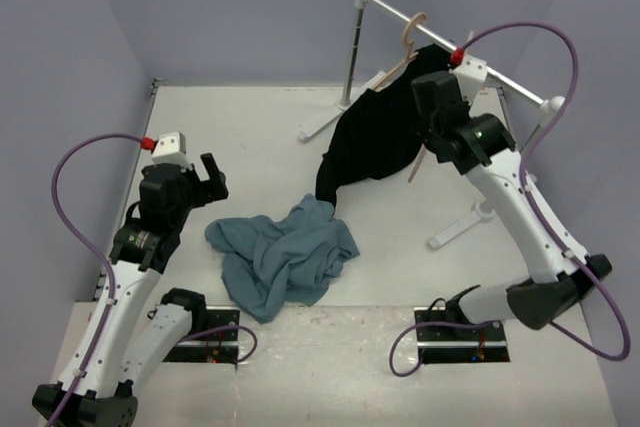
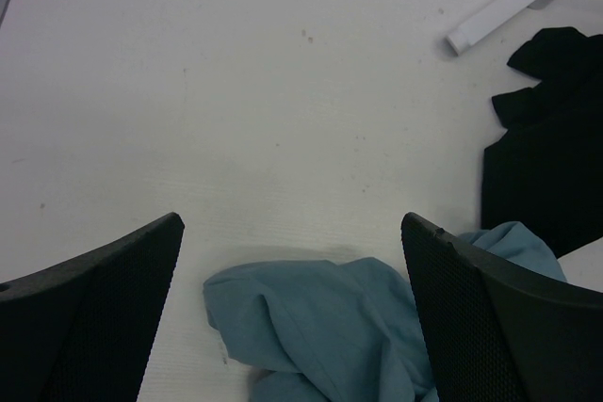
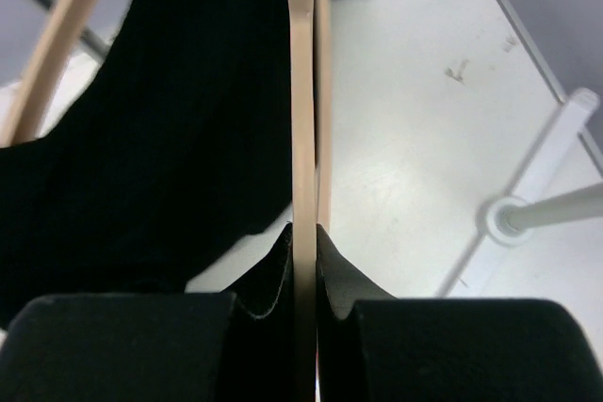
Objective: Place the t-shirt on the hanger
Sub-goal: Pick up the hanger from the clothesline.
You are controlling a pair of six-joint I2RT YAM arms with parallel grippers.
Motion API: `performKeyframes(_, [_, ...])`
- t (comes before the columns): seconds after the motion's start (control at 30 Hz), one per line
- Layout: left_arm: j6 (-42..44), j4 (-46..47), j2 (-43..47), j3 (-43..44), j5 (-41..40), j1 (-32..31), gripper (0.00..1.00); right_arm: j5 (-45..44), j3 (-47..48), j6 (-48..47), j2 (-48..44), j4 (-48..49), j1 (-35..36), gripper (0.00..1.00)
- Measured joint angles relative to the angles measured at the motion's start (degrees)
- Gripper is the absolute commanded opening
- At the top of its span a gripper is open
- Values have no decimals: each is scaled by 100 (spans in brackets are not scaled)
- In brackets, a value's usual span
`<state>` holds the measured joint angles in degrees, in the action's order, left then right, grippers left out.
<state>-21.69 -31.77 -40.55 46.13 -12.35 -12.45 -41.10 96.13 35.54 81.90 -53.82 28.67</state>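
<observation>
Tabletop (image 1: 260,137) | t-shirt (image 1: 285,257) near front edge, open room behind | left jaws spread | right jaws pinching hanger (image 3: 302,138)

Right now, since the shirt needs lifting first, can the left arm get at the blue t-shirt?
Probably yes. The left pincer is open just beside the crumpled t-shirt, with only bare table between them. The black garment nears only the shirt's far corner, away from that arm.

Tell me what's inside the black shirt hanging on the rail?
A pale wooden hanger: its hook and one sloping arm stick out above the black shirt. The rest is covered by cloth.
</observation>
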Motion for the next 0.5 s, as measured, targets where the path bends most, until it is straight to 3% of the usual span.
performKeyframes(0.27, [0, 12, -116, 0, 61, 0, 100, 164, -1631, 88, -1858, 182, 28, 0])
performKeyframes(0.5, [-74, -143, -237, 59, 507, -382, 100, 1444, -2980, -289, -3323, 397, 30, 0])
